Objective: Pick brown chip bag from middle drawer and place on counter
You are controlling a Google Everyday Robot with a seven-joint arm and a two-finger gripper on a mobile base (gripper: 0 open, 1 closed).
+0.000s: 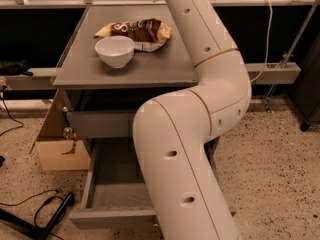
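The brown chip bag (140,31) lies flat on the counter (150,69), just behind and to the right of a white bowl (115,50). Nothing holds it. The middle drawer (89,184) is pulled open at the bottom of the cabinet, and the part of its inside that I can see is bare. My white arm (200,134) rises from the lower middle, bends at the right and runs up past the bag's right end. My gripper is beyond the top edge of the camera view, out of sight.
A shut grey drawer (100,124) sits above the open one. An open cardboard box (55,144) stands left of the cabinet. Black cables and a stand leg (35,216) lie on the speckled floor at lower left. A rail (272,71) runs behind.
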